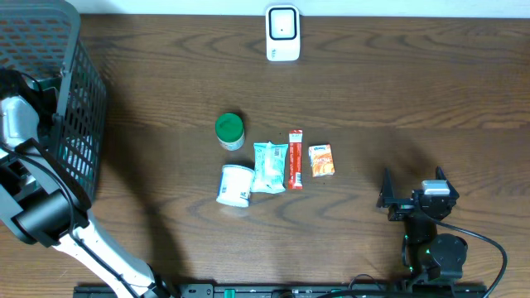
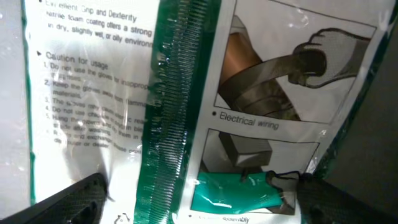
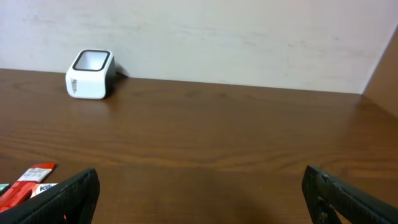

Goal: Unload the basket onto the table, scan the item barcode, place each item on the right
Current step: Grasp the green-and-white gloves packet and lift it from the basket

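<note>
Saw the glove packet (image 2: 186, 112) just beneath the wide-spread left pincer (image 2: 205, 199), seemingly inside the basket (image 1: 83, 99) at 10 o'clock. Needed a centred close, away from any barcode. Noted the right pincer (image 3: 205, 196) apart too.

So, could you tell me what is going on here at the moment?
The left pincer hangs open over a glove pack, apparently inside the basket, not visibly gripping it. The right pincer sits open and empty well above the table, facing the scanner. Five small items lie mid-table, untouched.
</note>
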{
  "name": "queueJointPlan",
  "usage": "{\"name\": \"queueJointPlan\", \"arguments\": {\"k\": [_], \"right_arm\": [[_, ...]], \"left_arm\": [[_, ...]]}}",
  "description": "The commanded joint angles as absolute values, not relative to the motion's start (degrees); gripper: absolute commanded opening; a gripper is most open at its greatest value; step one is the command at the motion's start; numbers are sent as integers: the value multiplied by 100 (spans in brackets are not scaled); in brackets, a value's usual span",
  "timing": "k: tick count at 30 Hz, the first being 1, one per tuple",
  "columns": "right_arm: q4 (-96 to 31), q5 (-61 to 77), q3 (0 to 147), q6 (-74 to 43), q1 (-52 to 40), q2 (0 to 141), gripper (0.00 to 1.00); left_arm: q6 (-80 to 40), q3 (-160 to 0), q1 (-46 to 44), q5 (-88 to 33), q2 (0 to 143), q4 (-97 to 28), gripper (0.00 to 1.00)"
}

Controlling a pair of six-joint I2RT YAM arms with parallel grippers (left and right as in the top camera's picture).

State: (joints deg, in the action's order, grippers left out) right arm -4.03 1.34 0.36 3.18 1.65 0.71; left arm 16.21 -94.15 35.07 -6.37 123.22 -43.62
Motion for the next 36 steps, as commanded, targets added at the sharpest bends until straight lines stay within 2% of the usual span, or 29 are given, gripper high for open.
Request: {"name": "queueJointPlan", "arguments": {"k": [1, 2, 3, 4, 6, 8, 9, 16, 25, 32, 36], "right_arm": [[-427, 158, 30, 346, 215, 56, 99], [-427, 158, 30, 346, 215, 56, 99], [-427, 156, 30, 346, 215, 56, 99], [-427, 158, 30, 346, 215, 56, 99], [-427, 156, 30, 346, 215, 56, 99], [-427, 158, 30, 346, 215, 56, 99], [-427, 158, 30, 346, 215, 56, 99], [-427, 156, 30, 346, 215, 56, 99], [-427, 156, 30, 346, 215, 56, 99], [-427, 156, 30, 346, 215, 56, 99], [-427, 156, 30, 346, 215, 56, 99]], "left_arm": [[1647, -9120, 3511, -860, 12678, -4394, 72], [1645, -9142, 3511, -860, 12672, -4403, 49], [1645, -9155, 3511, -862, 12663, -4405, 34], [1647, -9172, 3511, -884, 12654, -4407, 28], [1647, -9205, 3514, -1122, 12654, -4427, 27], [1647, -9231, 3514, -1291, 12652, -4447, 19], [1643, -9271, 3511, -1380, 12645, -4477, 7], [1382, -9929, 3524, -1374, 12132, -4617, 7], [126, -10619, 3522, -183, 10127, -3979, 7], [-464, -10619, 3507, -215, 8473, -3483, 8], [-613, -10617, 3334, -991, 7769, -3833, 7]]}}
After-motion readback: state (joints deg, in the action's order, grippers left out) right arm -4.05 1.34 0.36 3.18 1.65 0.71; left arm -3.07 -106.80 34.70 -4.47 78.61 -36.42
